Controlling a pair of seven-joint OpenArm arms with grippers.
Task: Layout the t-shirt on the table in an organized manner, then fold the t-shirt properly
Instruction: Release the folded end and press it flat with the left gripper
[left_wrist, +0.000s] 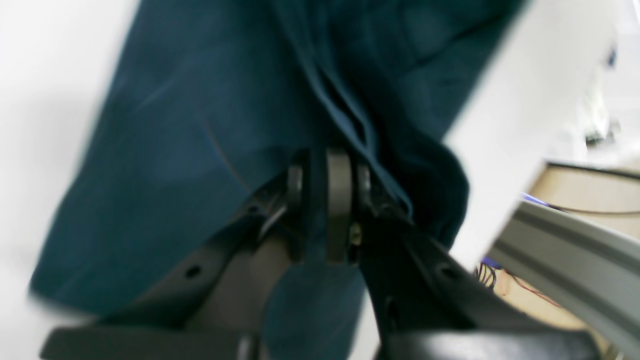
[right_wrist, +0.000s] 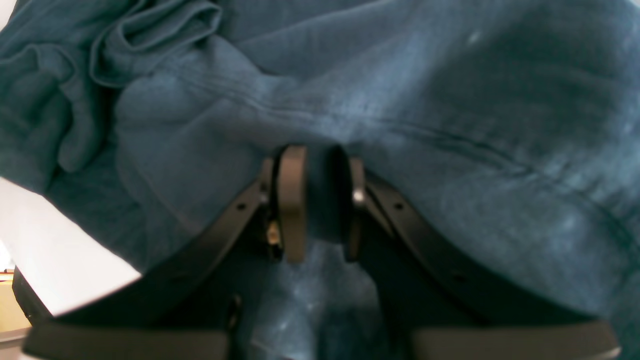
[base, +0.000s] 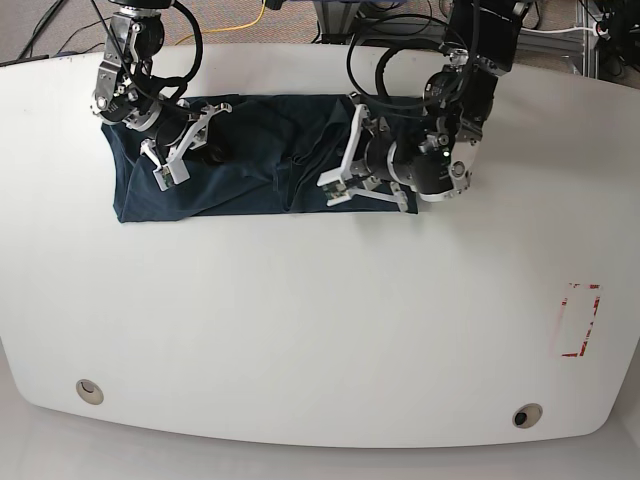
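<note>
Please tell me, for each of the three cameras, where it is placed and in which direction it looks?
Left wrist: behind the left gripper, looking along its fingers at the t-shirt near the table edge.
Right wrist: behind the right gripper, close on wrinkled fabric.
Base: overhead, looking down at the whole table, both arms showing.
Shared: all views show the t-shirt; each gripper is over it.

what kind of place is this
Probably a robotics lab: a large white smooth tabletop with a red tape rectangle mark, loose cables behind it, and an aluminium frame rail.
</note>
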